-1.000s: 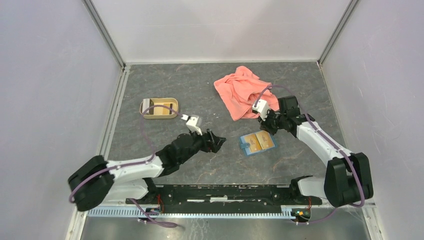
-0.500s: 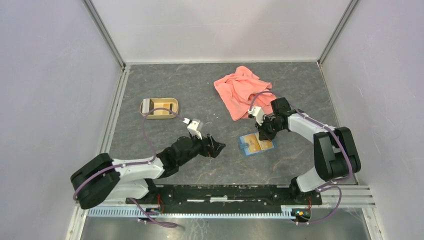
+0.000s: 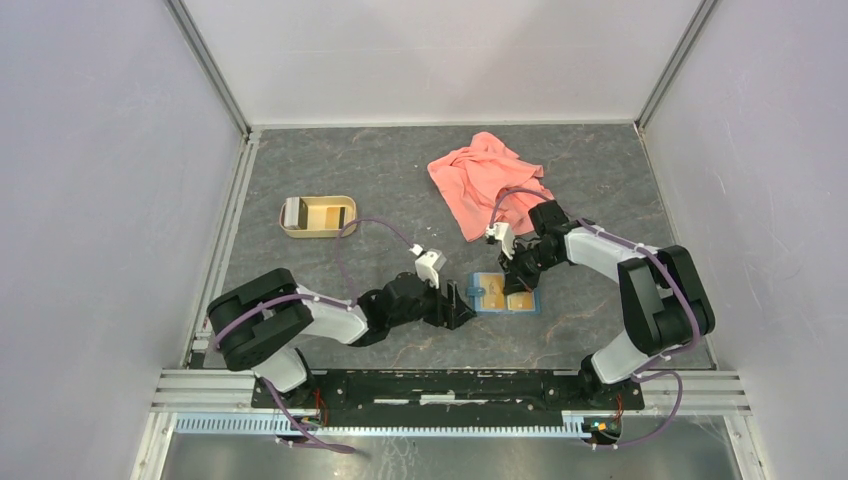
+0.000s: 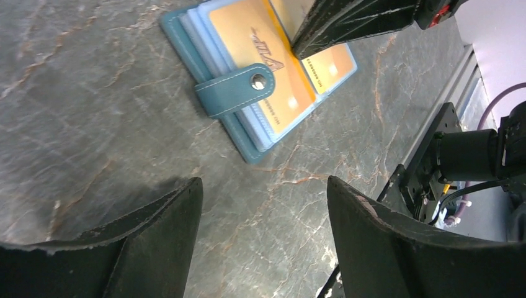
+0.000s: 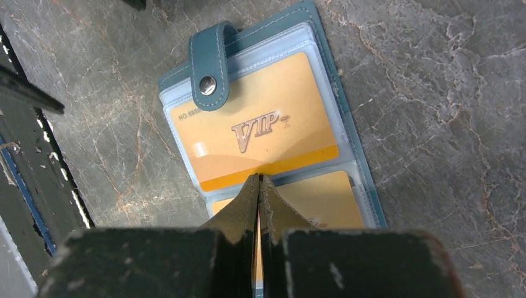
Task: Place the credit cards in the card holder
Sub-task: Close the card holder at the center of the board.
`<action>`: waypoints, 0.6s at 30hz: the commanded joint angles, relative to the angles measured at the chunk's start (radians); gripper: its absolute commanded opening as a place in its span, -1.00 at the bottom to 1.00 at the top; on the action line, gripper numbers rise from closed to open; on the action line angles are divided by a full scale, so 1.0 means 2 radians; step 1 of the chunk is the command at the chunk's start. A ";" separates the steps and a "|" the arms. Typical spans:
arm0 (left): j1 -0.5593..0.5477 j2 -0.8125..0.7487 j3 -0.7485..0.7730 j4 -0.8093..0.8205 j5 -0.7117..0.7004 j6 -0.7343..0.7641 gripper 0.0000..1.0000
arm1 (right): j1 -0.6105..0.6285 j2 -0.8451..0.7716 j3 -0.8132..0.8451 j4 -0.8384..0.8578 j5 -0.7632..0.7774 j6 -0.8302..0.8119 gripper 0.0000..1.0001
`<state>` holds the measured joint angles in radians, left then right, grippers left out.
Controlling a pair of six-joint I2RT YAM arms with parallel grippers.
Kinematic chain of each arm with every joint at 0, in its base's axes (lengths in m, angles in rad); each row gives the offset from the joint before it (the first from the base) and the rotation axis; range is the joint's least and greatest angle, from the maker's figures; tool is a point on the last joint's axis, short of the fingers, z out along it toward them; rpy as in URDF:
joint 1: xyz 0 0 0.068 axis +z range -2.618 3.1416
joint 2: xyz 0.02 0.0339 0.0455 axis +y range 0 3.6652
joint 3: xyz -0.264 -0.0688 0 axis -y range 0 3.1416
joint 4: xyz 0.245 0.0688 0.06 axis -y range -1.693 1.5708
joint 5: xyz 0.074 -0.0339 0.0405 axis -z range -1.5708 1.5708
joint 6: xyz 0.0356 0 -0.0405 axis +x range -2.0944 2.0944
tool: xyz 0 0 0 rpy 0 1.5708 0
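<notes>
The teal card holder (image 3: 490,298) lies open on the table, its snap strap (image 4: 236,93) folded over the left edge. Two orange credit cards sit in its clear sleeves: a "VIP" card (image 5: 260,124) and another (image 5: 329,198) beside it. My right gripper (image 3: 518,283) is shut, its tips (image 5: 259,177) resting on the fold between the two cards. A thin orange sliver shows in the slit between the jaws. My left gripper (image 3: 462,305) is open and empty on the table just left of the holder, its jaws (image 4: 263,183) wide apart.
A tan oval-cornered tray (image 3: 345,208) stands at the back left with a greyish piece (image 3: 295,212) at its left end. A salmon-pink cloth (image 3: 485,180) lies behind the right arm. The arms' base rail (image 3: 430,385) runs along the near edge.
My left gripper has moved right, up to the holder's left edge. My right gripper has come forward from the cloth's edge onto the holder, which has turned slightly.
</notes>
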<state>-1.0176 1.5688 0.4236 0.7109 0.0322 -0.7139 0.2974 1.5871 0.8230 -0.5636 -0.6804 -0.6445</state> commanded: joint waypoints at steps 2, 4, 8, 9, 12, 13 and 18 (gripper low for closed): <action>-0.012 0.004 0.034 -0.013 -0.025 -0.003 0.62 | -0.010 -0.032 0.017 -0.003 -0.006 -0.003 -0.84; -0.013 0.002 0.047 -0.040 -0.037 0.012 0.63 | -0.022 -0.048 0.014 -0.005 -0.017 -0.012 -0.77; -0.014 0.008 0.086 -0.101 -0.065 0.033 0.70 | -0.049 -0.072 0.016 -0.016 -0.047 -0.035 -0.72; -0.017 0.009 0.099 -0.118 -0.080 0.036 0.93 | -0.056 -0.079 0.016 -0.019 -0.054 -0.041 -0.71; -0.036 0.020 0.145 -0.190 -0.135 0.048 0.99 | -0.080 -0.119 0.008 -0.001 -0.062 -0.040 -0.69; -0.045 0.027 0.160 -0.210 -0.152 0.053 0.99 | -0.090 -0.133 0.001 0.009 -0.062 -0.035 -0.67; -0.082 0.084 0.260 -0.358 -0.274 0.040 0.91 | -0.125 -0.145 -0.006 0.019 -0.065 -0.024 -0.63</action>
<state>-1.1294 1.6585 0.8021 0.2733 -0.2714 -0.6601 0.0814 1.3056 0.8154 -0.5549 -0.7723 -0.6945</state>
